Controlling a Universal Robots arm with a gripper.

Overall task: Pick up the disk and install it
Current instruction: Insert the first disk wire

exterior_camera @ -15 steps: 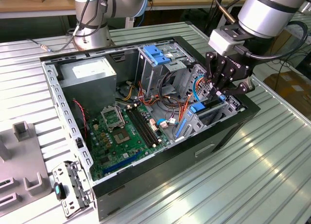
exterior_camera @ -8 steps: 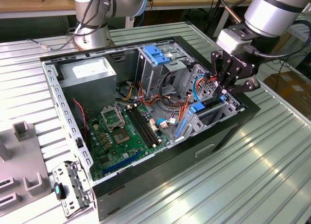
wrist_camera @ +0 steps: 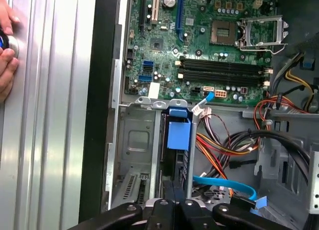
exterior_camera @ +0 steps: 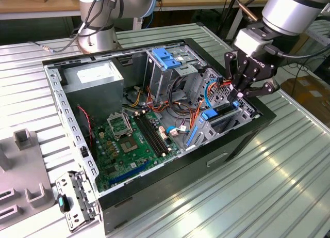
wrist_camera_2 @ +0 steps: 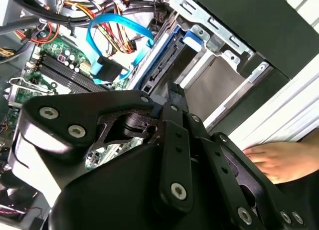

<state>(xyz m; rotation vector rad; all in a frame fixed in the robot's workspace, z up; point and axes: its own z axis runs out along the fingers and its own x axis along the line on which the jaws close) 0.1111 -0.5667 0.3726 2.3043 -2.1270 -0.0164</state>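
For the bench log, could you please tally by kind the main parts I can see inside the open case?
Motherboard: 1
CPU socket: 1
Power supply: 1
Disk: 1
Total: 4

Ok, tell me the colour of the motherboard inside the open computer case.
The motherboard is green, clearest in the first wrist view.
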